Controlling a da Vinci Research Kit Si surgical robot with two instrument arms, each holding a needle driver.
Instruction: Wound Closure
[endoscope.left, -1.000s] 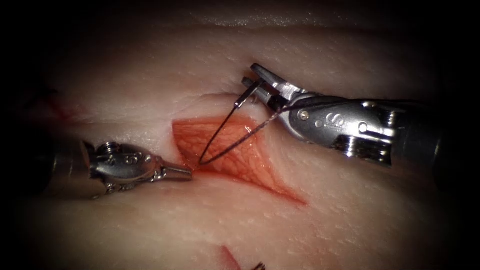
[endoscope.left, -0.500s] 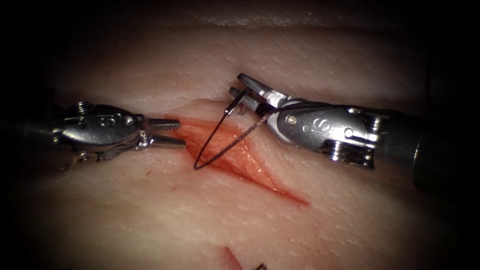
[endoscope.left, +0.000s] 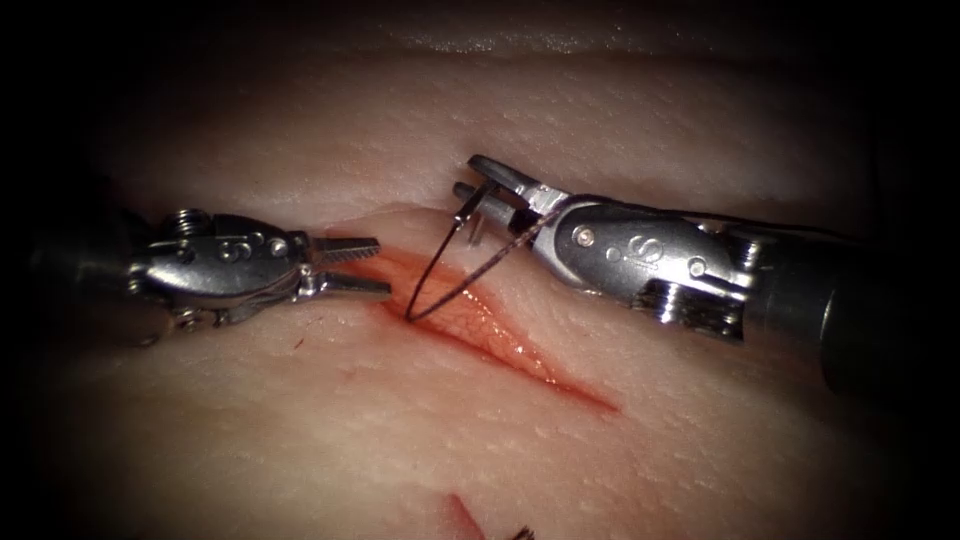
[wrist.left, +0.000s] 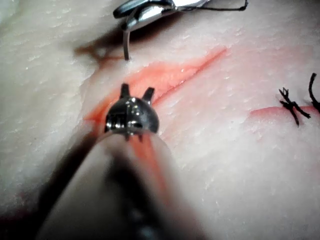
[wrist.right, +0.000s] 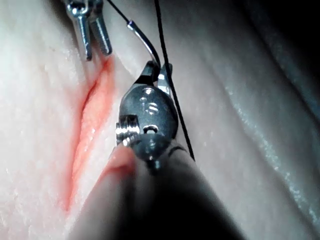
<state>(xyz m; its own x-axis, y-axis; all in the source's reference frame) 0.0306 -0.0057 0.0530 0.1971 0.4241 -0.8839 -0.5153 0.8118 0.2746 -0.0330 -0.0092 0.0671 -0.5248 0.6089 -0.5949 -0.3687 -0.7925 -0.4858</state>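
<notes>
The cut (endoscope.left: 500, 325) runs red and slanted across the pale tissue (endoscope.left: 600, 430). My right tool (endoscope.left: 466, 175) is shut on the curved needle (endoscope.left: 432, 265) near its upper end. The thread loops down from the needle's end, and its low bend hangs over the cut. Dark thread (endoscope.left: 495, 260) runs from that low point up to the right tool. My left tool (endoscope.left: 383, 266) lies left of the cut, jaws open and holding nothing. The right wrist view shows the right tool (wrist.right: 158, 67), needle (wrist.right: 145, 42) and thread (wrist.right: 175, 110); the left wrist view shows the left tool (wrist.left: 136, 90) and needle (wrist.left: 125, 47).
A second small red cut with dark knotted thread ends (wrist.left: 290, 102) lies on the near side of the main cut. A dark thread end (endoscope.left: 520, 532) and a red mark (endoscope.left: 460, 515) sit at the near edge of the tissue.
The left tool rose from the cut's lower left edge and opened its jaws. The right tool shifted left and down with the needle. The cut gapes less.
</notes>
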